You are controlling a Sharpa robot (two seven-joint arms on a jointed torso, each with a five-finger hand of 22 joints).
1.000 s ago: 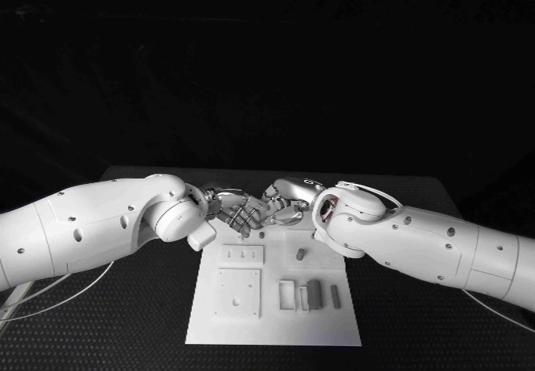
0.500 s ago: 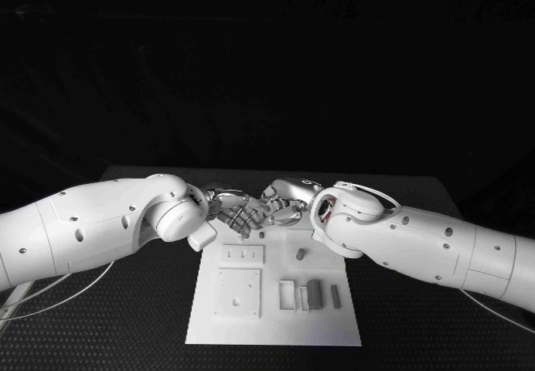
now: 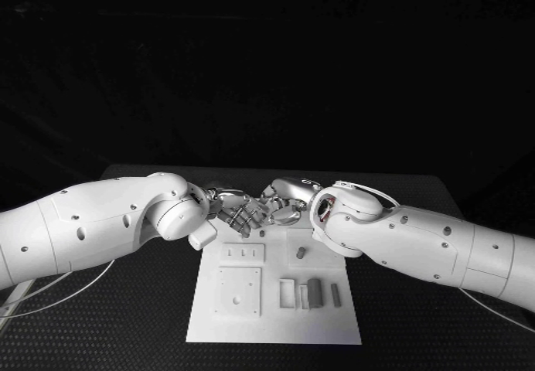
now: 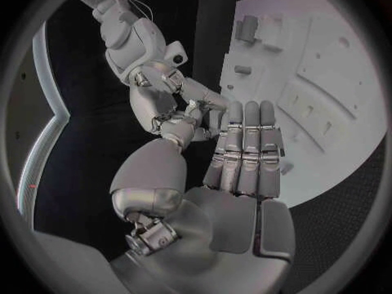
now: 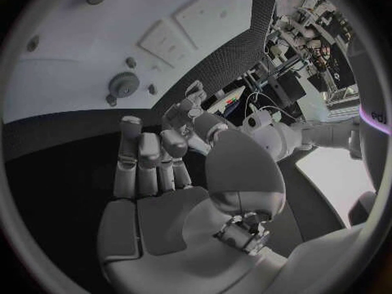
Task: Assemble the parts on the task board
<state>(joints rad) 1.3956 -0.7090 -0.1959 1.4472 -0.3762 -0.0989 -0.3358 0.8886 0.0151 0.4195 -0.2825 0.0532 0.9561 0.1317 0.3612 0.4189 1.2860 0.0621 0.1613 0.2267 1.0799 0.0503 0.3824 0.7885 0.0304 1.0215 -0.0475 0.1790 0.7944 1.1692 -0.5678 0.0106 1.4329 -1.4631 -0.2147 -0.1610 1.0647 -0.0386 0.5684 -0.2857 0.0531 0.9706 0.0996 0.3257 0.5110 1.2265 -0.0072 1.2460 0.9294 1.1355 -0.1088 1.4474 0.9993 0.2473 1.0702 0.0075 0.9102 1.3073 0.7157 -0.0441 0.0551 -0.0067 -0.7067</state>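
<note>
left hand [image 3: 236, 210], right hand [image 3: 285, 202], fingertips meeting, right hand holding a small part

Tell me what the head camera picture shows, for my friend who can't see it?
Two white robot arms reach in from both sides, and the left hand and right hand meet close together above the far end of a white task board on a black table. Small grey parts lie on the board.

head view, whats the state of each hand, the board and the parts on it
left hand: holds nothing, fingers straight and together, above the board's far edge
right hand: holds a small part, fingers near the left hand's
task board: flat on the table
upright part: stands alone
parts in row: lie side by side
</note>
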